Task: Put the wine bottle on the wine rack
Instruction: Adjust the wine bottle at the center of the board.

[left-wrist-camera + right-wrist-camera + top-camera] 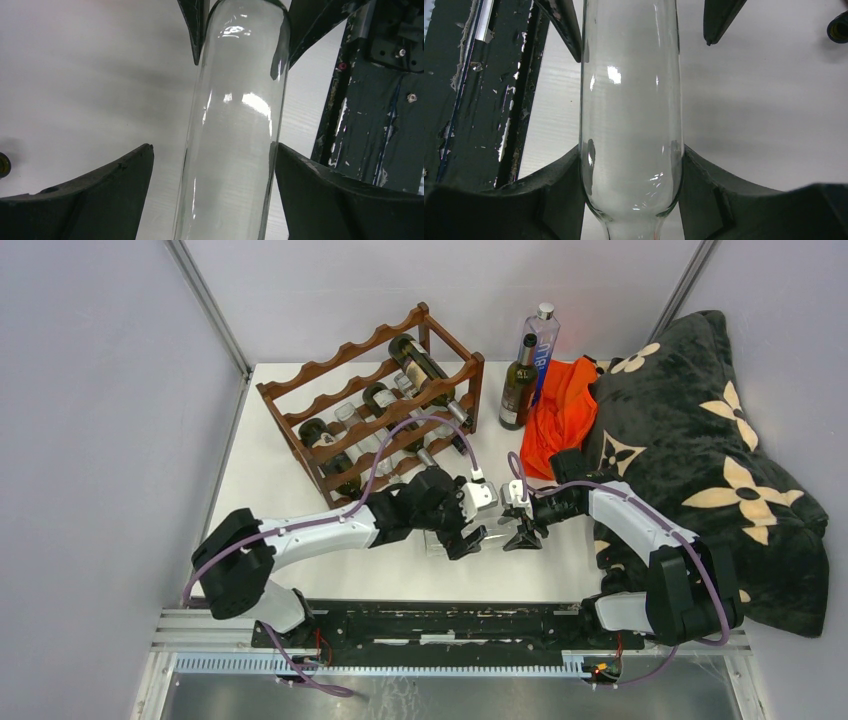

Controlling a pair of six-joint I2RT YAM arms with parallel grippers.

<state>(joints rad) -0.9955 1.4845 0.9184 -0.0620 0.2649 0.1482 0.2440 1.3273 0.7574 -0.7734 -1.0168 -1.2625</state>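
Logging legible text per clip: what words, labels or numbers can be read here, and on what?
"BLU", vertical, on the tall blue-tinted bottle at the back; remaining print unreadable.
Dark bottle beside it: label too small to read.
Stored bottles in the wine rack: labels too blurred.
Glass bottle in wrist views: no text.

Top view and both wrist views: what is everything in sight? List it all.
rack: 1, reddish-brown, far left of table
racked bottles: several, dark and clear, lying in rack
clear bottle: 1, colourless, horizontal between the grippers, near front edge
dark bottle: 1, upright, right of rack
water bottle: 1, clear, blue label, upright behind dark bottle
cloth: 1, orange, far right
blanket: 1, black, cream flowers, right side
table: 1, white
left gripper: 1, black, open around clear bottle
right gripper: 1, black, shut on clear bottle
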